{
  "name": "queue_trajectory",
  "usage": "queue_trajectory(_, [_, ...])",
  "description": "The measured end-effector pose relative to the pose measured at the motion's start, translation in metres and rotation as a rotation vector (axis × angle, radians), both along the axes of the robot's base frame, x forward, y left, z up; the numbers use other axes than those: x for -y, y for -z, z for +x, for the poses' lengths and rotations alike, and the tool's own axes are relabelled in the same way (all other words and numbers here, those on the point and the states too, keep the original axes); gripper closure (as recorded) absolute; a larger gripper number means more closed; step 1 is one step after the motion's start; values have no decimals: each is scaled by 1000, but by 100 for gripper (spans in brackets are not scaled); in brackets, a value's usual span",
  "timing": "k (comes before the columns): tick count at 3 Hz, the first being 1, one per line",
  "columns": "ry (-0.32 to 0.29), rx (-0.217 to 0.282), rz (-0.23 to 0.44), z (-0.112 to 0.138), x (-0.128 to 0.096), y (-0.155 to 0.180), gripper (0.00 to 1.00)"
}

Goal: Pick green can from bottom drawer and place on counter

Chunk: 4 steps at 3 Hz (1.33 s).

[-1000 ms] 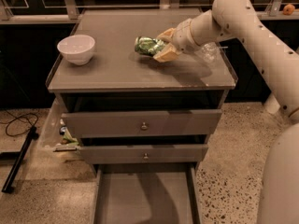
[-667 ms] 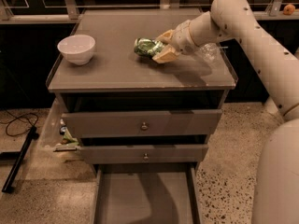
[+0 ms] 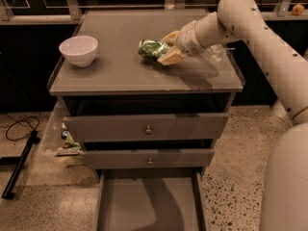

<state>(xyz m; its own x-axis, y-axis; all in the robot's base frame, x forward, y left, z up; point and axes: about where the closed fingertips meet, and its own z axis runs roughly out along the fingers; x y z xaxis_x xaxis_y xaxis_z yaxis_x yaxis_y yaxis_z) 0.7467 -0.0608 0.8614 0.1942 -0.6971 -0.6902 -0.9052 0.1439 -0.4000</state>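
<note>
The green can (image 3: 150, 48) lies on its side at the middle of the counter (image 3: 120, 73), low over or on its surface. My gripper (image 3: 163, 48) reaches in from the right, and its two tan fingers (image 3: 169, 57) open around the can's right end. The bottom drawer (image 3: 149, 201) is pulled out at the bottom of the view, and its flat grey interior shows nothing inside.
A white bowl (image 3: 78, 49) stands on the counter's left side. A clear plastic bottle (image 3: 215, 53) lies on the counter's right, just behind my arm. The two upper knobbed drawers (image 3: 147, 128) are nearly closed. A cable and small clutter lie on the floor at the left (image 3: 67, 141).
</note>
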Motion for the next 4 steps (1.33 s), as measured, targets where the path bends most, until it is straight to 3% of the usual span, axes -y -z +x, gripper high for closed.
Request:
queue_trajectory(2, [0, 0, 0, 0, 0, 0, 11])
queue_trajectory(3, [0, 0, 0, 0, 0, 0, 0])
queue_trajectory(4, [0, 0, 0, 0, 0, 0, 0])
